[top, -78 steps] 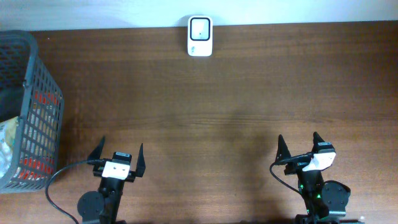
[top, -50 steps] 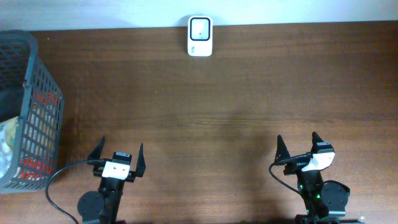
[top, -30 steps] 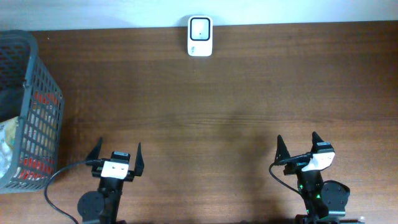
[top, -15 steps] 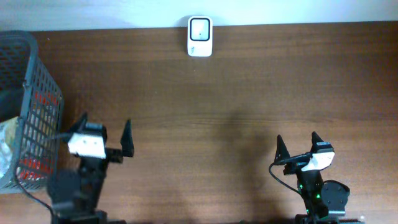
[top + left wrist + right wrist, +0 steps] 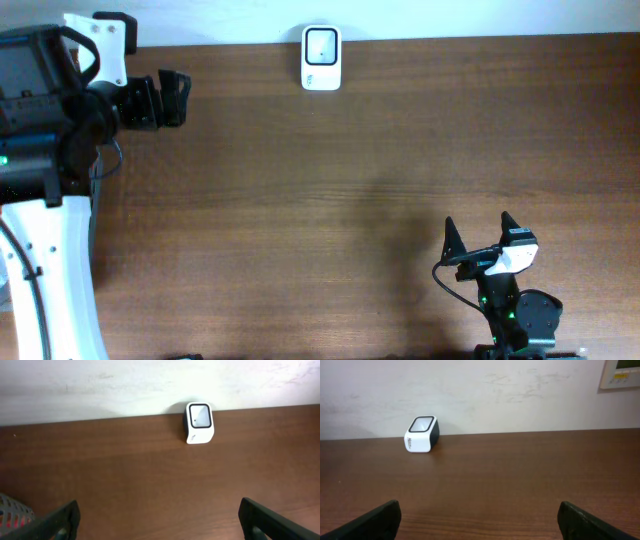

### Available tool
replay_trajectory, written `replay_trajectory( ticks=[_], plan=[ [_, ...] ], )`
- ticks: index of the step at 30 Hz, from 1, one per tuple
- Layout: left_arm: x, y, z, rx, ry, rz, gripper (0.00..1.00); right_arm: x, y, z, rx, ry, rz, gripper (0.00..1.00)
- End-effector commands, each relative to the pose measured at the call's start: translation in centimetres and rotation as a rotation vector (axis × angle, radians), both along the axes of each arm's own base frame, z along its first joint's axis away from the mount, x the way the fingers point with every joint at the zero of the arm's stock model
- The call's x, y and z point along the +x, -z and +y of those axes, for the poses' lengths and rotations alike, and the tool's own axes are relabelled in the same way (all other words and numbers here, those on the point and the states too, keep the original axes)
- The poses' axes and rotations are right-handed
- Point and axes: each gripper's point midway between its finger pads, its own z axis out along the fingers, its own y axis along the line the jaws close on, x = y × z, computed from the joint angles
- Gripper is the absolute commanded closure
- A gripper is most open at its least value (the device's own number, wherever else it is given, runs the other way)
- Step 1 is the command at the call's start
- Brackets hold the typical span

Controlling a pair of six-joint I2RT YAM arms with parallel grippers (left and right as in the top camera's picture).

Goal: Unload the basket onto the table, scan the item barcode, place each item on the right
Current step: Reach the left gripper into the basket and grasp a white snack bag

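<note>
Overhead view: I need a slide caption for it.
Open left gripper far left, open right gripper front right, white scanner centre back.

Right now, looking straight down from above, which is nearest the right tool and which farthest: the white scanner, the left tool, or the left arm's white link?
Measured from the right tool in the overhead view:
1. the white scanner, middle of the table's far edge.
2. the left tool, up in the far left corner.
3. the left arm's white link, along the left edge.
</note>
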Motion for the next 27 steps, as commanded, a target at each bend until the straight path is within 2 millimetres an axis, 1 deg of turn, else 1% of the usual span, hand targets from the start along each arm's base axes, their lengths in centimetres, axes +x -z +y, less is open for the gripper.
replay_trajectory(
  ticks=[1, 2, 3, 4, 5, 6, 7, 8, 9, 10, 11, 13, 14, 15, 16, 17, 18, 19, 21, 22, 23, 24, 26, 27],
  plan=[
    [1.1, -1.6, 0.9, 0.019, -0.011, -0.068, 0.01, 0.0, 0.3, 0.1, 0.006, -0.003, 0.006, 0.01],
    [1.2, -2.2, 2.6, 0.001, -0.082, -0.08, 0.01, 0.0, 0.3, 0.1, 0.006, -0.003, 0.006, 0.01],
    [0.9, -2.9, 7.7, -0.054, -0.312, -0.086, 0.01, 0.0, 0.3, 0.1, 0.006, -0.003, 0.006, 0.01],
    [0.1, -3.2, 11.7, -0.072, -0.469, -0.092, 0.01, 0.0, 0.3, 0.1, 0.006, -0.003, 0.006, 0.01],
    [-1.7, -3.1, 16.9, -0.083, -0.678, -0.095, 0.01, 0.0, 0.3, 0.1, 0.006, -0.003, 0.006, 0.01],
    [-3.9, -2.7, 21.0, -0.081, -0.831, -0.082, 0.01, 0.0, 0.3, 0.1, 0.006, -0.003, 0.006, 0.01],
    [-5.1, -2.2, 23.0, -0.078, -0.893, -0.065, 0.01, 0.0, 0.3, 0.1, 0.006, -0.003, 0.006, 0.01],
    [-6.7, -1.0, 25.1, -0.084, -0.959, -0.021, 0.01, 0.0, 0.3, 0.1, 0.006, -0.003, 0.006, 0.01],
    [-7.9, 0.5, 26.6, -0.097, -1.01, 0.034, 0.01, 0.0, 0.3, 0.1, 0.006, -0.003, 0.006, 0.01],
    [-9.3, 2.9, 28.6, -0.14, -1.111, 0.111, 0.01, 0.0, 0.3, 0.1, 0.006, -0.003, 0.006, 0.01],
    [-9.9, 4.6, 29.5, -0.154, -1.145, 0.163, 0.01, 0.0, 0.3, 0.1, 0.006, -0.003, 0.006, 0.01],
    [-10.8, 8.7, 30.7, -0.168, -1.19, 0.289, 0.0, 0.0, 0.3, 0.1, 0.006, -0.003, 0.006, 0.01],
    [-11.5, 12.0, 31.3, -0.153, -1.224, 0.393, 0.03, 0.0, 0.3, 0.1, 0.006, -0.003, 0.006, 0.01],
    [-12.2, 14.5, 31.6, -0.136, -1.246, 0.469, 0.03, 0.0, 0.3, 0.1, 0.006, -0.003, 0.006, 0.01],
    [-12.6, 16.5, 31.7, -0.127, -1.255, 0.521, 0.03, 0.0, 0.3, 0.1, 0.006, -0.003, 0.006, 0.01],
    [-12.8, 17.4, 31.7, -0.124, -1.258, 0.541, 0.03, 0.0, 0.3, 0.1, 0.006, -0.003, 0.006, 0.01],
    [-13.0, 19.6, 31.9, -0.104, -1.251, 0.59, 0.01, 0.0, 0.3, 0.1, 0.006, -0.003, 0.006, 0.01],
    [-12.9, 21.3, 32.0, -0.052, -1.177, 0.626, 0.0, 0.0, 0.3, 0.1, 0.006, -0.003, 0.006, 0.01],
    [-12.6, 23.6, 32.8, 0.025, -1.088, 0.681, 0.01, 0.0, 0.3, 0.1, 0.006, -0.003, 0.006, 0.01],
    [-12.3, 24.8, 33.0, 0.057, -1.028, 0.713, 0.04, 0.0, 0.3, 0.1, 0.006, -0.003, 0.006, 0.01],
    [-12.2, 26.8, 33.0, 0.083, -0.955, 0.772, 0.04, 0.0, 0.3, 0.1, 0.006, -0.003, 0.006, 0.01],
    [-12.3, 27.6, 33.0, 0.08, -0.945, 0.794, 0.03, 0.0, 0.3, 0.1, 0.006, -0.003, 0.006, 0.01],
    [-12.6, 30.1, 33.0, 0.069, -0.933, 0.859, 0.04, 0.0, 0.3, 0.1, 0.006, -0.003, 0.006, 0.01],
    [-12.9, 30.3, 33.3, 0.082, -0.943, 0.873, 0.05, 0.0, 0.3, 0.1, 0.006, -0.003, 0.006, 0.01]
  ],
)
